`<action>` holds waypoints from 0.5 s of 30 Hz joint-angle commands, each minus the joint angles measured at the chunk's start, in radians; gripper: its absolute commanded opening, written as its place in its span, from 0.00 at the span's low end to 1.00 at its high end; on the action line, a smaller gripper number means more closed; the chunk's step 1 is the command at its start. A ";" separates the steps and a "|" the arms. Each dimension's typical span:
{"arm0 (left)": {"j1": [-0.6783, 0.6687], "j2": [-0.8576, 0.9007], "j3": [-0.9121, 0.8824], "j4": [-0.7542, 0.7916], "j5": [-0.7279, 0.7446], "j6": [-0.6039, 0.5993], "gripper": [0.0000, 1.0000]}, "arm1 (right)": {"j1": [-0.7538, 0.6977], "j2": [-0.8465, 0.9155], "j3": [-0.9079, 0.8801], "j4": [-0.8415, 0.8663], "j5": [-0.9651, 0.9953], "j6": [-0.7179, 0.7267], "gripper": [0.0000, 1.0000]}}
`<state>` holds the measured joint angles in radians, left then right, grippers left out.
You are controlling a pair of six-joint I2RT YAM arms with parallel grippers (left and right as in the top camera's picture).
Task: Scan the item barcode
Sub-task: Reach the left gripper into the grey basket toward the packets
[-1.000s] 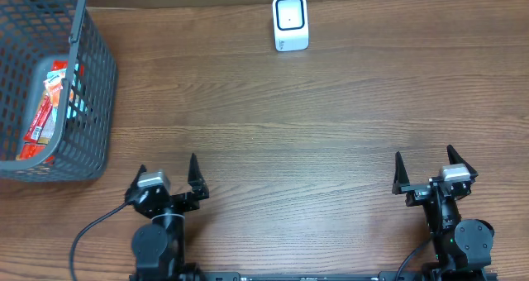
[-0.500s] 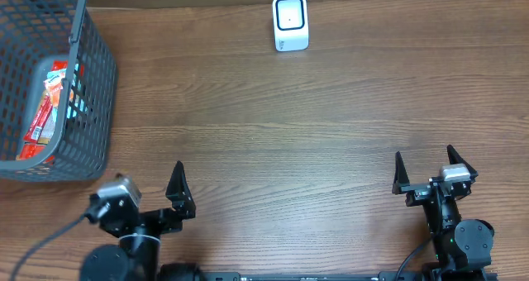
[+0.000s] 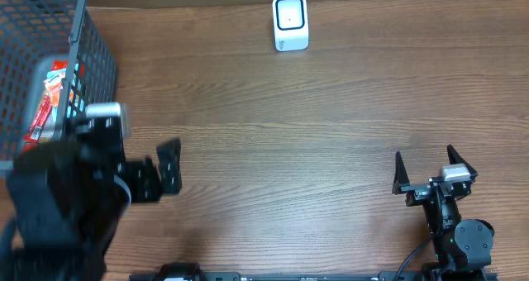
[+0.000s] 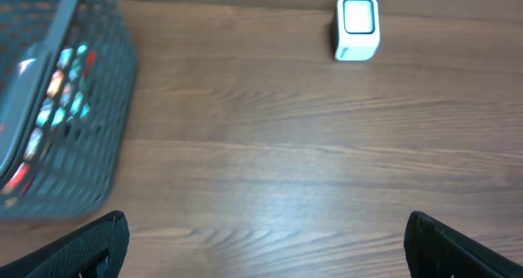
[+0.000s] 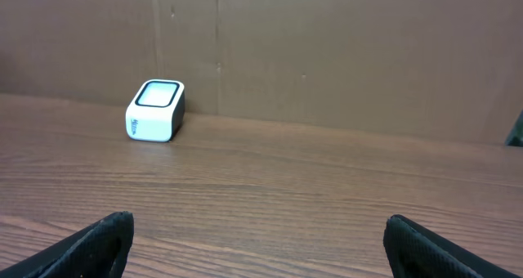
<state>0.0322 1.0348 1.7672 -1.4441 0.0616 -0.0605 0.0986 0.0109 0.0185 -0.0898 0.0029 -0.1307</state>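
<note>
The items, red and orange snack packets [image 3: 50, 103], lie inside the grey mesh basket [image 3: 91, 41] at the table's far left. The left wrist view shows them blurred through the basket wall [image 4: 61, 78]. A white barcode scanner [image 3: 290, 22] stands at the back middle of the table, its window facing up. My left gripper [image 4: 265, 225] is open and empty, lifted high beside the basket. In the overhead view one of its fingers [image 3: 169, 165] shows, and the arm hides the other. My right gripper [image 3: 426, 167] rests open and empty at the front right.
The wooden table [image 3: 314, 124] runs between basket and scanner. A brown wall [image 5: 327, 49] stands behind the scanner [image 5: 155, 110]. The raised left arm [image 3: 66, 207] covers the basket's near corner from above.
My left arm has lifted off its rest at the front edge and swung left and forward toward the basket, still open. The right arm has not moved.
</note>
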 commanded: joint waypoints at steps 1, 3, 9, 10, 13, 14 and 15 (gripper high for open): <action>-0.006 0.093 0.084 0.022 0.057 0.022 1.00 | -0.005 -0.008 -0.011 0.006 -0.005 -0.001 1.00; -0.006 0.134 0.108 0.062 0.048 -0.003 1.00 | -0.005 -0.008 -0.011 0.006 -0.005 -0.001 1.00; -0.006 0.264 0.176 0.171 -0.082 -0.016 0.83 | -0.005 -0.008 -0.011 0.006 -0.005 -0.001 1.00; -0.005 0.290 0.189 0.215 -0.149 -0.017 0.84 | -0.005 -0.008 -0.011 0.006 -0.005 -0.001 1.00; -0.005 0.319 0.195 0.308 -0.235 -0.017 0.91 | -0.005 -0.008 -0.011 0.006 -0.005 -0.001 1.00; -0.005 0.325 0.195 0.340 -0.257 -0.018 0.93 | -0.005 -0.008 -0.011 0.006 -0.005 -0.001 1.00; -0.005 0.329 0.195 0.365 -0.274 -0.018 0.95 | -0.005 -0.008 -0.011 0.006 -0.005 -0.002 1.00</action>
<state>0.0322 1.3476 1.9320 -1.1385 -0.0795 -0.0750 0.0986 0.0109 0.0185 -0.0898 0.0032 -0.1314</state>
